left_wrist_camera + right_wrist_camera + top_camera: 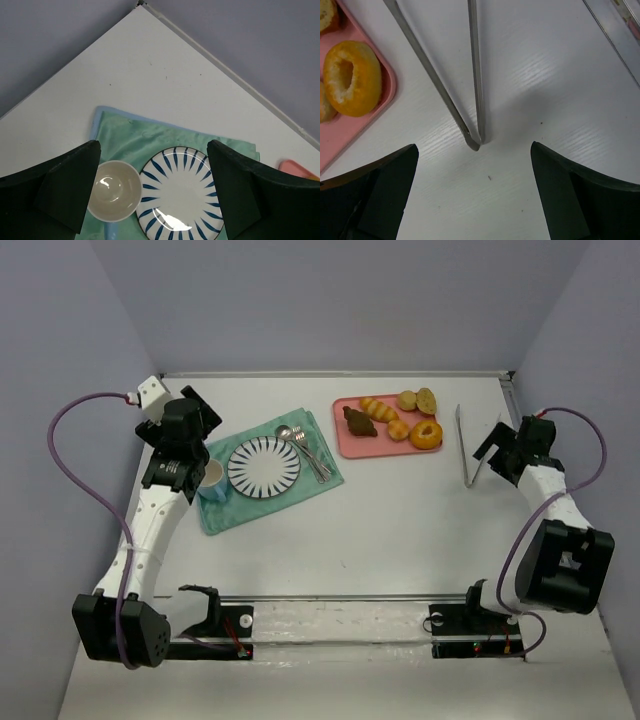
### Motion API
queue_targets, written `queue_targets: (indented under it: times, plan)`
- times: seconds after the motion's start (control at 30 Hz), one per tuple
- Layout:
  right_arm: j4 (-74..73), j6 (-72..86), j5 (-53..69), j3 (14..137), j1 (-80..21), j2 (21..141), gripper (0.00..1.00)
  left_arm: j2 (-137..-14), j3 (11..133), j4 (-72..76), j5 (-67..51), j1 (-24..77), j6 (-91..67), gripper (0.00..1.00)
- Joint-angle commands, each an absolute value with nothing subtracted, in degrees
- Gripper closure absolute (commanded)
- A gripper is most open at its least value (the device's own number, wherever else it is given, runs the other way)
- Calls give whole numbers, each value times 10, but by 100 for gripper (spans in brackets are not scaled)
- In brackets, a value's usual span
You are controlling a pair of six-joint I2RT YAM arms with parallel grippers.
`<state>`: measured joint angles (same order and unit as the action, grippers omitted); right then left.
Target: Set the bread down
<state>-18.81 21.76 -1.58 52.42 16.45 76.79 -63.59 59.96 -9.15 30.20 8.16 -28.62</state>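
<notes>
The bread lies on a pink tray (348,439) at the back middle: a dark brown croissant-shaped piece (358,422), a long golden ribbed roll (378,409) and a small round golden-orange bun (398,429). A ring doughnut (426,433) lies beside them and also shows in the right wrist view (352,77). My left gripper (192,430) is open and empty above a cup (114,191) and a blue-striped plate (185,195). My right gripper (497,453) is open and empty, low over the table, right of the tray. Metal tongs (475,100) lie just ahead of its fingers.
The plate (264,466) and cup (212,478) sit on a green cloth (240,508), with a spoon and a fork (305,450) at its right side. Two more buns (416,400) lie at the tray's back edge. The tongs (466,445) lie between tray and right arm. Walls close three sides.
</notes>
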Motion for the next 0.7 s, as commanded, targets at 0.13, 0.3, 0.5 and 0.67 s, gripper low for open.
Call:
queue_targets:
  times: [0.13, 0.3, 0.5, 0.67]
  plan:
    - [-192, 146, -54, 650, 122, 900, 0, -667, 613, -63, 307, 76, -286, 1]
    - [-207, 124, -50, 693, 122, 982, 0, -671, 613, -64, 310, 72, -283, 1]
    - [-212, 112, -8, 736, 122, 1050, 0, -670, 612, -55, 307, 68, -276, 1]
    - [-220, 105, -26, 769, 122, 1112, 0, -665, 606, -50, 309, 65, -273, 1]
